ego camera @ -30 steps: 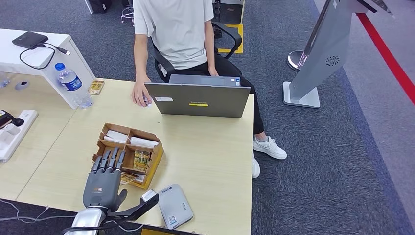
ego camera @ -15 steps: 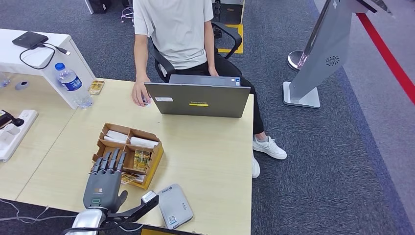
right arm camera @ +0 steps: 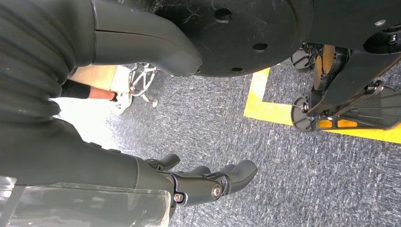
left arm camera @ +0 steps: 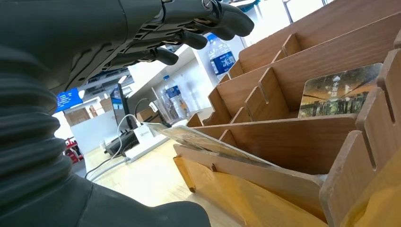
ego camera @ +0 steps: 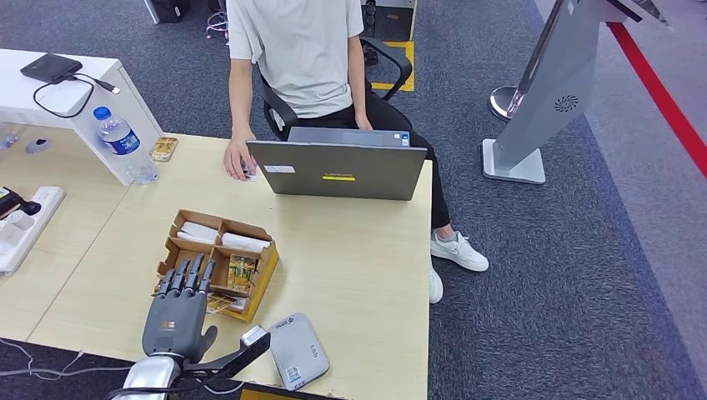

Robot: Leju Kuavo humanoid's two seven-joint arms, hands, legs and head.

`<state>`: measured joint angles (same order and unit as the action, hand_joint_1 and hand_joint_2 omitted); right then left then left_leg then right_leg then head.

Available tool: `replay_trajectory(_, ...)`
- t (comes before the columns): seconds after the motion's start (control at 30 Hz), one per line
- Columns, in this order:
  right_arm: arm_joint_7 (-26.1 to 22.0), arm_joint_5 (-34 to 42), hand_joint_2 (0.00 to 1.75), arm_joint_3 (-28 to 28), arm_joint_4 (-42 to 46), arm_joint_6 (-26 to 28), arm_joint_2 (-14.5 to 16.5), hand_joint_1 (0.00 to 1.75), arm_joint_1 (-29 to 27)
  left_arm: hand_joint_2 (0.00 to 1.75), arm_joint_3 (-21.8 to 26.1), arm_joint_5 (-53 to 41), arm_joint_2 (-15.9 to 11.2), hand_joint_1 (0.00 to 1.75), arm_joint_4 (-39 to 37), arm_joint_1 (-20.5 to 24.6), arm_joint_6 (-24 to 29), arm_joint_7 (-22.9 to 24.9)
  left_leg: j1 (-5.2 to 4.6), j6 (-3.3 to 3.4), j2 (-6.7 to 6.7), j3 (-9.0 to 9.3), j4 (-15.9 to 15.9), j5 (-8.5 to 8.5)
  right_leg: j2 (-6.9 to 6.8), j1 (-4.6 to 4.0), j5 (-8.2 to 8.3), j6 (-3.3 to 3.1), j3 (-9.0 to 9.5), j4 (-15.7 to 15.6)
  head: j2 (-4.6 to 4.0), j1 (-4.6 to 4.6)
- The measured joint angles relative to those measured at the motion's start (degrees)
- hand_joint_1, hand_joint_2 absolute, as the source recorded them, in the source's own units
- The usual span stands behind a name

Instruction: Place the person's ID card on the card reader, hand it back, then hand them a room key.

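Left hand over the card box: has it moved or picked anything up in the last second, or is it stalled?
Barely any change. The left hand has slipped back a touch toward the robot, its fingers still reaching over the near edge of the wooden card box, and it holds nothing. The cards in the box, the card reader, the laptop and the seated person's hand are as before.

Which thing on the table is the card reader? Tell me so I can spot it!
Start at the long pale wooden table with the grey laptop at its far edge. Come to the near edge, just right of the brown wooden divided card box. The small flat light-grey card reader lies there: the box is brown and compartmented, the reader smooth, grey, with rounded corners.
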<state>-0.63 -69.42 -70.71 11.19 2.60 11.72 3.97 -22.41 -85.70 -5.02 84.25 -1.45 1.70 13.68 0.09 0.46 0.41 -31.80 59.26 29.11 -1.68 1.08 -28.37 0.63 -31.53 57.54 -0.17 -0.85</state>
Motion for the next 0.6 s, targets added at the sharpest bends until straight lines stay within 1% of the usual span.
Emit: replay_trajectory(0.6, 0.0, -0.2, 1.75, 0.0, 0.0, -0.1, 0.0, 0.00, 0.0, 1.75, 0.4, 0.0, 0.0, 0.00, -1.3, -0.5, -0.7, 0.0, 0.00, 0.00, 0.00, 0.00, 0.0, 0.00, 0.00, 0.00, 0.00, 0.00, 0.00, 0.0, 0.00, 0.00)
